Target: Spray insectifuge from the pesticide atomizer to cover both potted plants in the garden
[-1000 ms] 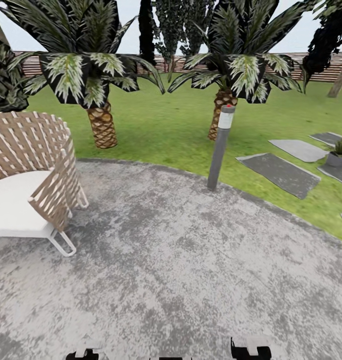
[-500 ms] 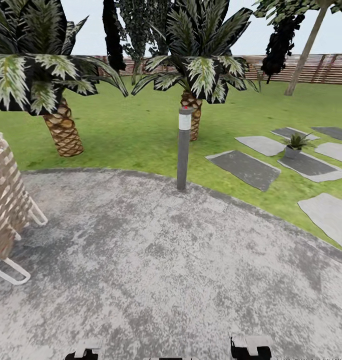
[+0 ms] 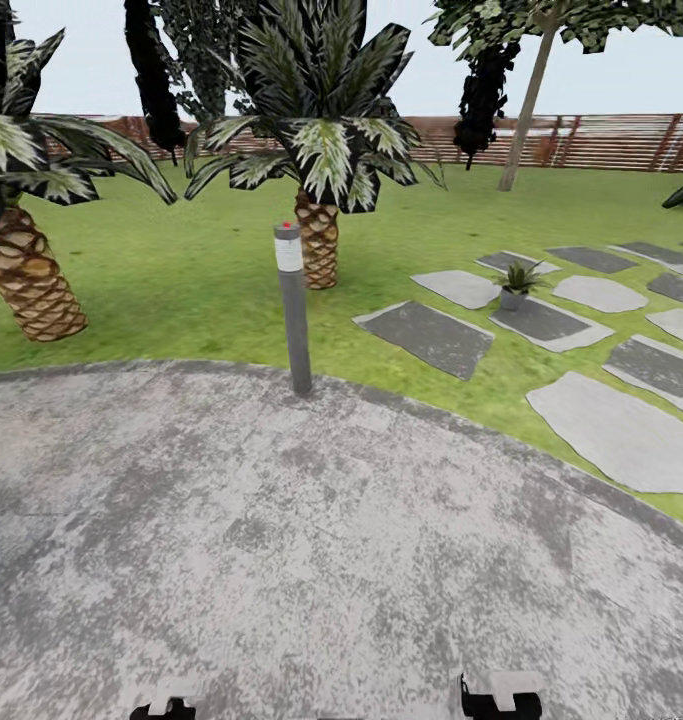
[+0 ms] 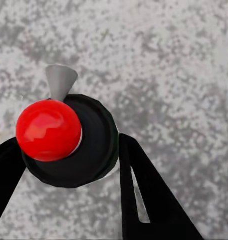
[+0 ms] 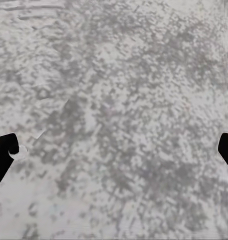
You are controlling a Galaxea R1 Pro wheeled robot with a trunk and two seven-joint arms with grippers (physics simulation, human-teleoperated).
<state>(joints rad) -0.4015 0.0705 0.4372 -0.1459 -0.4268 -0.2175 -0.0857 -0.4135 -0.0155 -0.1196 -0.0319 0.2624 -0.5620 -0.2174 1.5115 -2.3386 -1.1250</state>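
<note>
The pesticide atomizer is in my left gripper. One small potted plant point(image 3: 516, 283), spiky green leaves in a grey pot, stands on a stepping stone across the lawn of the garden, far ahead and to the right. My left gripper point(image 4: 68, 142) is closed on the atomizer, its black fingers point(image 4: 144, 195) on either side of a black disc carrying a red ball point(image 4: 47, 129). My right gripper point(image 5: 114, 145) is open wide over bare patio stone, holding nothing. Parts of both arms point(image 3: 501, 693) peek in at the head view's lower edge.
A grey bollard lamp point(image 3: 294, 310) with a red dot stands at the far rim of the round stone patio point(image 3: 311, 540). Palm trunks point(image 3: 318, 240) rise from the lawn. Pale and dark stepping stones point(image 3: 431, 335) run off to the right. A brown slatted fence point(image 3: 601, 142) closes the back.
The head camera has swung to the right: the woven chair has left the picture at the left, while the bollard, palms and potted plant sit further left in it.
</note>
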